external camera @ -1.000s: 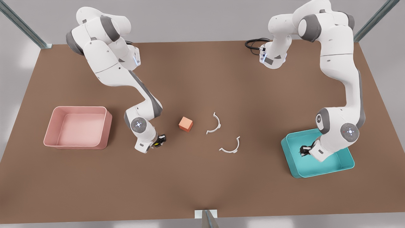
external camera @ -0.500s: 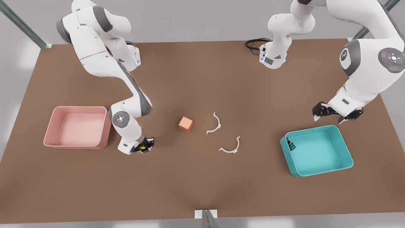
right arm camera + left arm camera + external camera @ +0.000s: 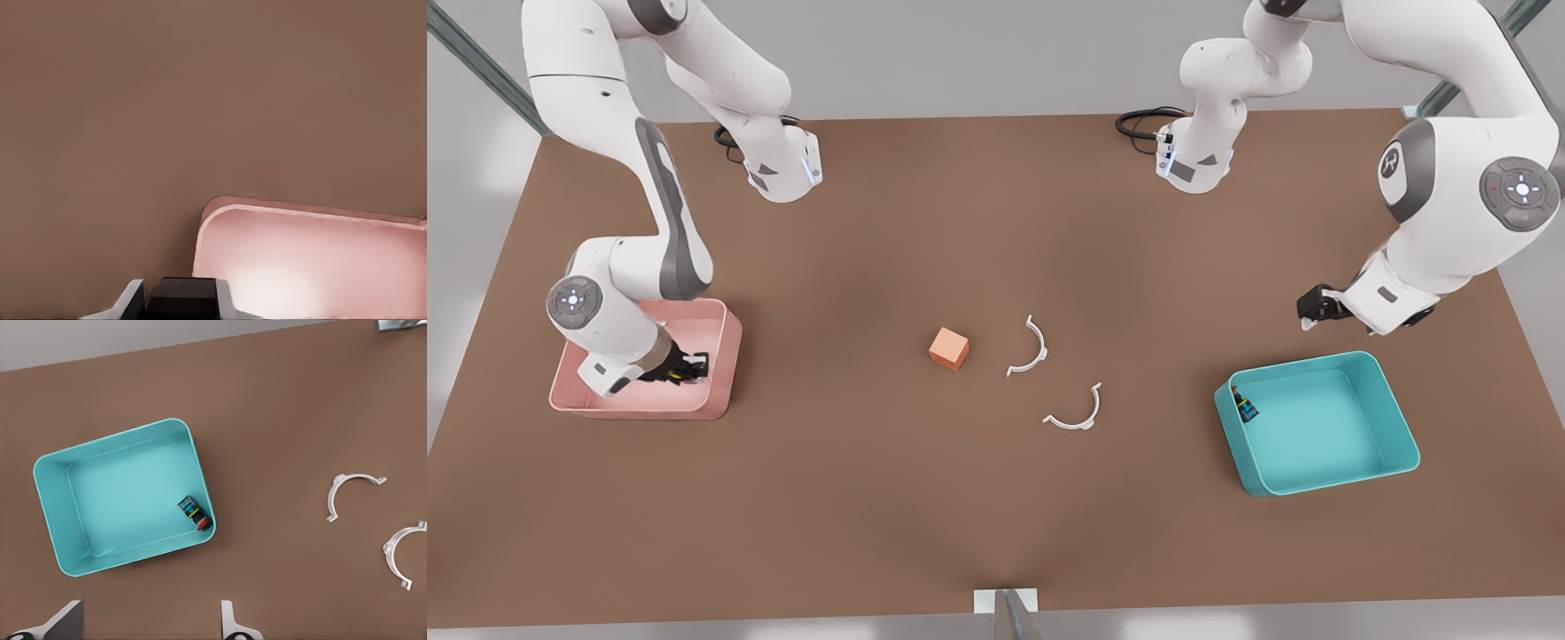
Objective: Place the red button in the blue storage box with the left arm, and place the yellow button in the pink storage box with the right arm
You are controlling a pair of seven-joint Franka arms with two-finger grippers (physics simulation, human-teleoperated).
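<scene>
Front view: the blue storage box [image 3: 1316,425] sits at the lower right of the frame, on the brown table [image 3: 978,498]. Inside it the red button [image 3: 1244,406] lies tipped on its side against the wall nearest the frame's centre; the left wrist view shows the same button [image 3: 195,513] in the corner of the box [image 3: 60,520], red cap toward the rim, teal marks along its black base. The rest of the box floor is bare.

The pink storage box [image 3: 720,373] sits at the middle left of the frame. The right gripper [image 3: 689,365] is held above it, fingers clenched on the yellow button [image 3: 675,375], of which a sliver of yellow shows between the black pads. In the right wrist view a dark block is clamped between the pale fingers [image 3: 131,303], with the box's rim [image 3: 280,212] just beyond.

The left gripper [image 3: 1310,313] hangs above the table at the right of the frame, just above the blue storage box in the picture and apart from it. Its fingers [image 3: 228,623] stand wide apart in the left wrist view, with nothing between them.

Near the centre of the table an orange cube [image 3: 949,348] rests, with two white curved clips [image 3: 1032,348] to its right, one lower than the other. A black cable [image 3: 1143,123] loops at the far edge beside an arm base. Grey walls surround the table, with metal frame struts [image 3: 480,67] at the upper corners.
</scene>
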